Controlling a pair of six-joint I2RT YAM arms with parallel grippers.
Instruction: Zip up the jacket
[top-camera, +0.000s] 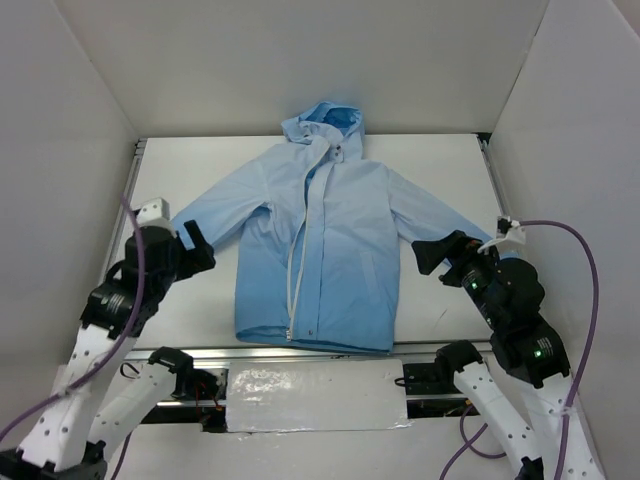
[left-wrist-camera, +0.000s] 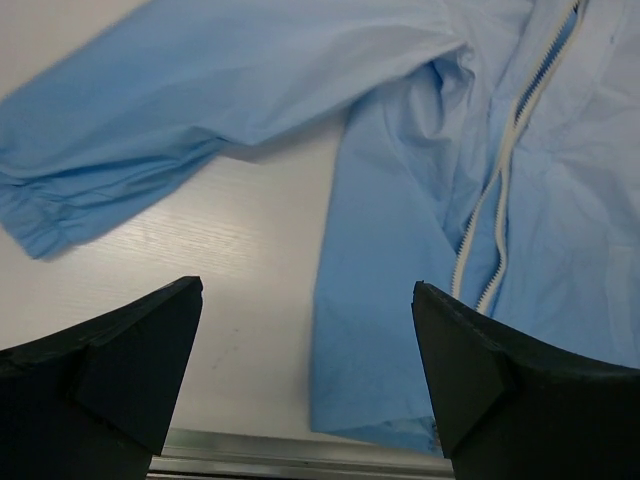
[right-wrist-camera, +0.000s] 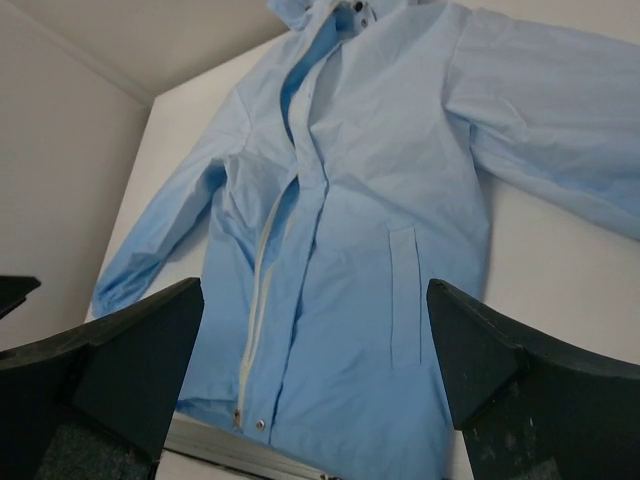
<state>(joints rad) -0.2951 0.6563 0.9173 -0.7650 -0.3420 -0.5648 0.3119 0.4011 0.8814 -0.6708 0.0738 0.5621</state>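
The light sky-blue hooded jacket (top-camera: 330, 240) lies flat, front up, hood at the far side, hem at the near table edge. Its white zipper (top-camera: 293, 285) runs up the front with the teeth showing apart in the lower part; it shows also in the left wrist view (left-wrist-camera: 500, 190) and right wrist view (right-wrist-camera: 255, 300). My left gripper (top-camera: 200, 248) is open and empty, above the table by the jacket's left sleeve cuff (left-wrist-camera: 40, 225). My right gripper (top-camera: 428, 255) is open and empty, above the jacket's right side by the right sleeve (right-wrist-camera: 560, 150).
White walls (top-camera: 60, 150) enclose the table on three sides. A metal rail (top-camera: 320, 352) runs along the near edge, just under the jacket hem. A small snap (right-wrist-camera: 260, 424) sits at the hem beside the zipper's bottom end.
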